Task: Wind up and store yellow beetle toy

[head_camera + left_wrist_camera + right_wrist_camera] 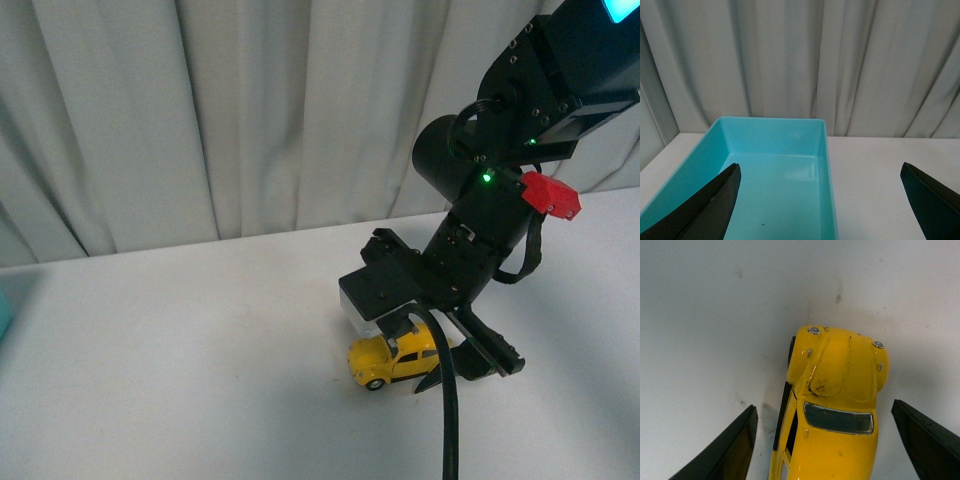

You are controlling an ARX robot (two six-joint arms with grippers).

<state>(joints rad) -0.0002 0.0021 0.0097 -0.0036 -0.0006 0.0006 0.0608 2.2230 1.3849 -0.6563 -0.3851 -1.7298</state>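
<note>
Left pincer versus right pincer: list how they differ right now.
The left pincer has only a teal bin ahead and nothing in its gap; the right pincer straddles the beetle. The left pincer points out level toward the curtain; the right pincer points down at the table. Shared: both are dark and open, and neither grips anything.

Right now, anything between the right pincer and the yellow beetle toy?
Nothing visible. The right pincer is open and straddles the yellow beetle toy. In the right wrist view only bare table shows in the gaps between its fingers and the car's sides.
</note>
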